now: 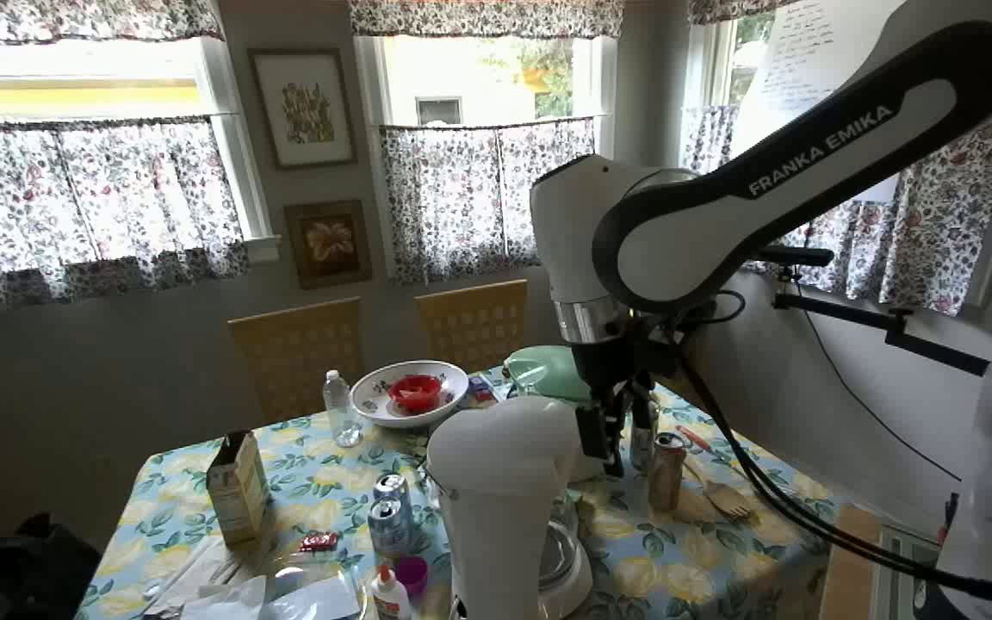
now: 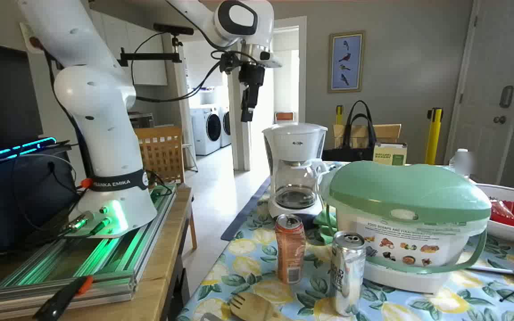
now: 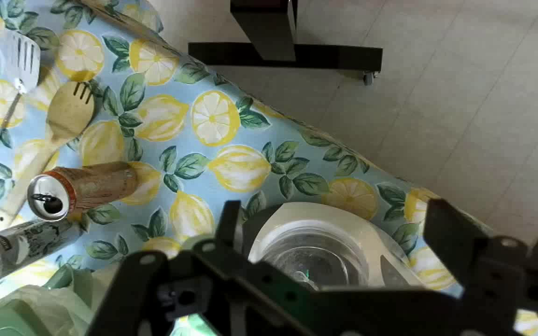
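Black gripper (image 3: 339, 226) spread; its two fingers (image 3: 228, 221) stand wide apart in the wrist view; nearest thing — the white coffee maker (image 2: 295, 138), upright on the lemon-print tablecloth (image 3: 264, 135), close to the cloth's edge; glass carafe (image 2: 296, 187) seated in it; the machine's rounded front shows between the fingers in the wrist view, while an exterior view shows the gripper off to one side of the lid, apart from it; orange-brown can (image 2: 290, 252) and silver can (image 2: 348, 272) upright near the green-lidded bin (image 2: 408, 194); wooden fork (image 3: 70, 110) flat next to an orange-handled slotted spatula (image 3: 25, 77); across the coffee maker from those — two more cans (image 1: 388, 525), purple cup (image 1: 412, 573), glue bottle (image 1: 389, 592), carton (image 1: 238, 495); farther off, a white bowl (image 1: 371, 399) holding a red dish (image 1: 415, 393), clear bottle (image 1: 342, 409) standing beside it.
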{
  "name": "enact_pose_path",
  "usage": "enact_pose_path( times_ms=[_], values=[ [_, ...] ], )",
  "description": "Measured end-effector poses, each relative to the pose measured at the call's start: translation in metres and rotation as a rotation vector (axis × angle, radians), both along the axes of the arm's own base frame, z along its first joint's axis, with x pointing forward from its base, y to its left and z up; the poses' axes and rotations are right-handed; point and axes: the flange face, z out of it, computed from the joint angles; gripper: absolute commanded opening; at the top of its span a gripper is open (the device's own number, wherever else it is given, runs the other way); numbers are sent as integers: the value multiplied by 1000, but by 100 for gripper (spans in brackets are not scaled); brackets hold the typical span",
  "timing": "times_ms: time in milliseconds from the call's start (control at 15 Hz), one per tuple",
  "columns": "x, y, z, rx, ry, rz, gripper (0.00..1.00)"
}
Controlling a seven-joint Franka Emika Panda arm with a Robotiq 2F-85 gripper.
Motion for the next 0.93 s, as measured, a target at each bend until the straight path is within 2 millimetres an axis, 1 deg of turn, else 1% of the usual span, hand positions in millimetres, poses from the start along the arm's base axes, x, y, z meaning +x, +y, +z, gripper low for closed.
enact_pose_path(
  times_ms=[400,533,667,933],
  values=[
    [0,0,0,0,0,0,100],
    [2,-6,-1,-12,-5,-35,100],
    [9,-28,-2,-33,-23,-111,100],
    [28,-91,-14,-25,-96,-246,100]
  ],
)
